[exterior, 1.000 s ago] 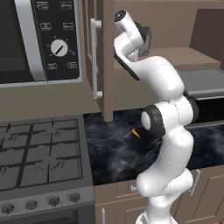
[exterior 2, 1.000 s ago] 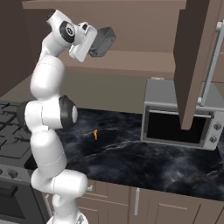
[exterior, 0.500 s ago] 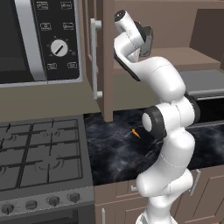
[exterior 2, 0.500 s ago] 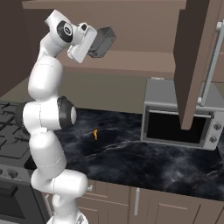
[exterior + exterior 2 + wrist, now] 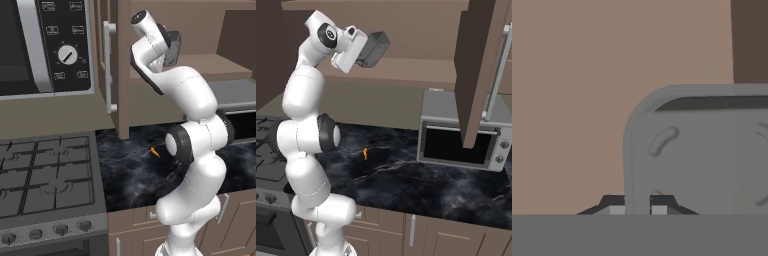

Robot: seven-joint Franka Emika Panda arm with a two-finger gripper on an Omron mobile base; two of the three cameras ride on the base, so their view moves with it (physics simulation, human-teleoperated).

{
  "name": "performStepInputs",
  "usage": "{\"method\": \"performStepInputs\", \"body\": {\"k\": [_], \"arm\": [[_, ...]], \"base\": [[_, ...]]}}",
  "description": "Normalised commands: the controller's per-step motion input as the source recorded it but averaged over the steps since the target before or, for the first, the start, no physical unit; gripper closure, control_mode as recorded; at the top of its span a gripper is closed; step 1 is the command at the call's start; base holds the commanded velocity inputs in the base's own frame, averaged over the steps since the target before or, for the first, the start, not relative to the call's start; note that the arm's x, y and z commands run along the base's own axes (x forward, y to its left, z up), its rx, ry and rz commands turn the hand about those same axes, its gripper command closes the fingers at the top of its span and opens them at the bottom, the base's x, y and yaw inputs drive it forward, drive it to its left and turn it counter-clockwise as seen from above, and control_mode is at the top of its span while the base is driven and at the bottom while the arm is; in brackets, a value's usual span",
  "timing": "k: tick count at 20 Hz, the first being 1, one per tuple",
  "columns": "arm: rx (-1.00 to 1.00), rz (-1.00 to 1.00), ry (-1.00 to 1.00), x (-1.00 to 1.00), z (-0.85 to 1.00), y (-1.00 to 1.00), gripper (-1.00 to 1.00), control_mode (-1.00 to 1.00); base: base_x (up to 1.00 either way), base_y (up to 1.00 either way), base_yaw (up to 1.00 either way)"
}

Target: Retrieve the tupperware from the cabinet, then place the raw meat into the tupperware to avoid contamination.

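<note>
Meat first: the tiny orange sliver of raw meat (image 5: pixel 155 151) lies mid-worktop on the dark marbled counter (image 5: pixel 421 185), waiting. Up right, the two-finger gripper (image 5: pixel 637 209) is clamped on the rim of the small translucent grey tupperware (image 5: pixel 373 48), clear of the brown wooden cabinet's (image 5: pixel 411 65) shelf for carrying. Since a second ago, it has shifted slightly.

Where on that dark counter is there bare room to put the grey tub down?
Bare black marble counter lies between the tiny orange raw meat sliver and the grey boxy toaster oven, and along its front edge. Beside the oven, under the open brown cabinet door, is tighter.
</note>
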Motion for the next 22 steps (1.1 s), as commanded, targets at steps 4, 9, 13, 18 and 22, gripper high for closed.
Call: {"method": "performStepInputs", "body": {"k": [4,9,13,18,22], "arm": [[-0.01,-0.02,-0.06,-0.42,-0.04,-0.07,1.00,-1.00],[-0.01,-0.02,-0.07,-0.49,-0.01,-0.09,1.00,-1.00],[0.00,-0.01,-0.06,-0.63,0.00,-0.08,1.00,-1.00],[0.00,-0.01,-0.06,-0.80,0.00,-0.04,1.00,-1.00],[0.03,0.00,-0.01,-0.79,0.00,-0.03,1.00,-1.00]], "base": [[0.00,0.00,0.00],[0.00,0.00,0.00],[0.00,0.00,0.00],[0.00,0.00,0.00],[0.00,0.00,0.00]]}}
